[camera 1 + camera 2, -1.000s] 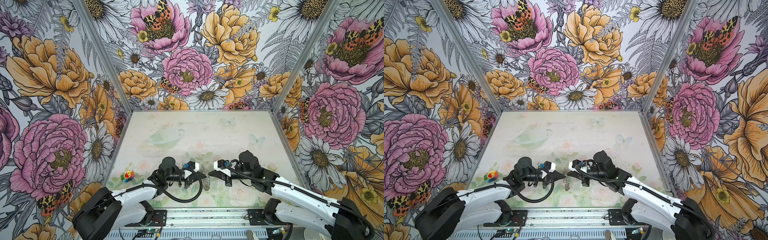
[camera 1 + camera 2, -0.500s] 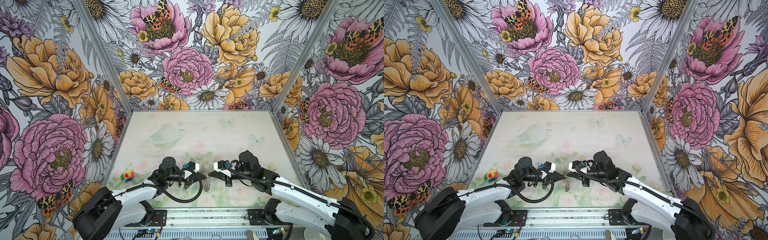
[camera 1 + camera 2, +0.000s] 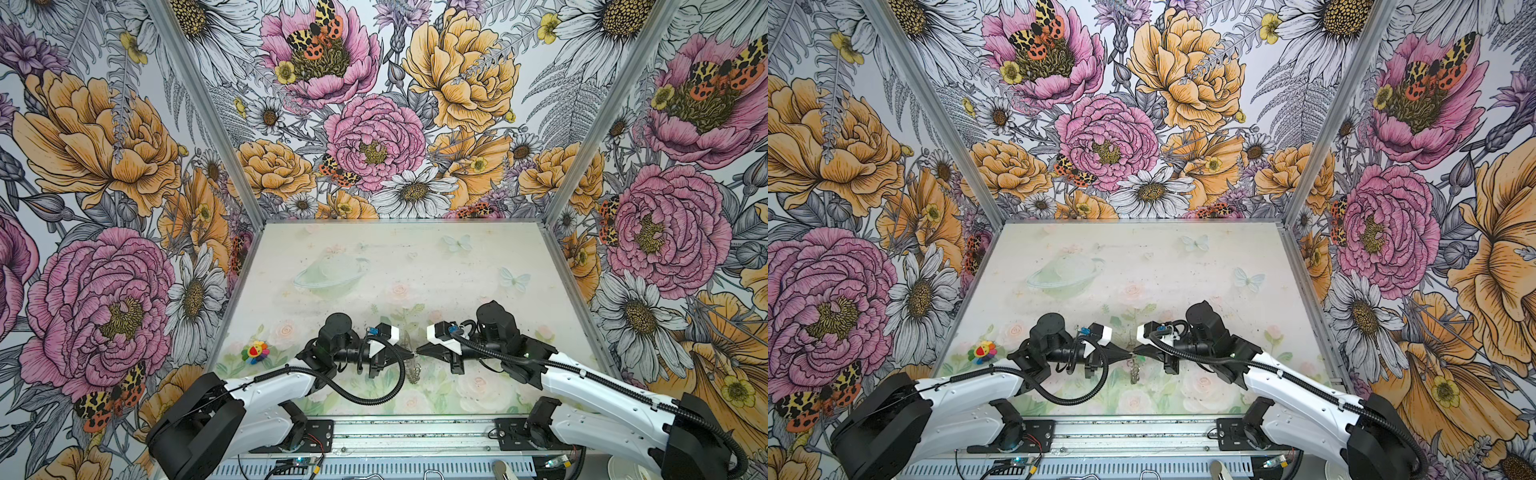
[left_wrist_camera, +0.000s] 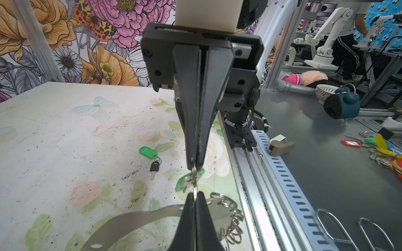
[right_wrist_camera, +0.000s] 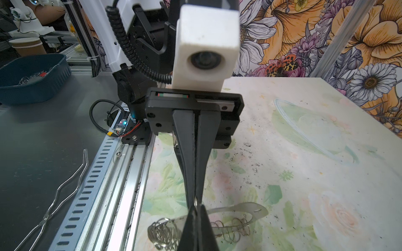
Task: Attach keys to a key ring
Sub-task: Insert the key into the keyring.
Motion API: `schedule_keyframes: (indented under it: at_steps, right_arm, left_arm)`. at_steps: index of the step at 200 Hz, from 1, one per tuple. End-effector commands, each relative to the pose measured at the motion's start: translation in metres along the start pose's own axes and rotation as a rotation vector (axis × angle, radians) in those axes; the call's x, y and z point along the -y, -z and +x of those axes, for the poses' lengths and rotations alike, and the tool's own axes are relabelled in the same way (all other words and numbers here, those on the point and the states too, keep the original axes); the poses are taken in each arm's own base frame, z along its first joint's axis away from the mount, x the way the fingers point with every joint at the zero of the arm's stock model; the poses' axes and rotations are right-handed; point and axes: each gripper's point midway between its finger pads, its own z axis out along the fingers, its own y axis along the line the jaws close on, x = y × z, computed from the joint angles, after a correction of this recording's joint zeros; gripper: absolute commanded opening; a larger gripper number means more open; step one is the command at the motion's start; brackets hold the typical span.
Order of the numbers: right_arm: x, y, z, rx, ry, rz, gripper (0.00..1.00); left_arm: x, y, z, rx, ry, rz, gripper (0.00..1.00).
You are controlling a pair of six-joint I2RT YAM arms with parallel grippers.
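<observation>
Pinching key ring (image 4: 134,217) from opposite sides: left hand (image 4: 195,196), right hand (image 4: 195,162), both clamped tight; blue bin (image 5: 37,91) holds wire rings (image 5: 26,80)

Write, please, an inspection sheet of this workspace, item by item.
Surface: table, pale floral print, many dark specks.
Job's things: key ring beneath the hands; one key with green tag lying on the table; second green tag behind the tips.
Clutter: flower toy near the table's left edge.
Hands: left hand and right hand both shut, tip to tip on one wire ring.
Cables: black hose loops over the table.
Surroundings: floral walls.
</observation>
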Motion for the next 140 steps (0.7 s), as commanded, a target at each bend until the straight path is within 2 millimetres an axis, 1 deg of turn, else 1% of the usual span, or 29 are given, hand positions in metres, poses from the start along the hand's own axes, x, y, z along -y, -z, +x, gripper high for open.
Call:
schedule_keyframes:
  at_steps: [1, 61, 109, 140]
  right_arm:
    - [-0.0049, -0.0018, -0.0011, 0.01, 0.023, -0.031, 0.0]
    - [-0.0093, -0.002, -0.0025, 0.017, 0.021, -0.056, 0.0]
    - [-0.0084, 0.0035, -0.0035, 0.031, 0.044, -0.019, 0.0]
    - [-0.0091, 0.0028, -0.0026, 0.028, 0.045, -0.025, 0.0]
  left_arm:
    - [0.0028, -0.0022, -0.0096, 0.015, -0.006, 0.036, 0.0]
    - [0.0035, -0.0032, -0.0097, 0.014, 0.003, 0.045, 0.0]
    - [0.0025, -0.0014, -0.0085, 0.012, -0.001, 0.038, 0.0]
    - [0.0049, -0.0007, -0.0091, 0.015, -0.003, 0.049, 0.0]
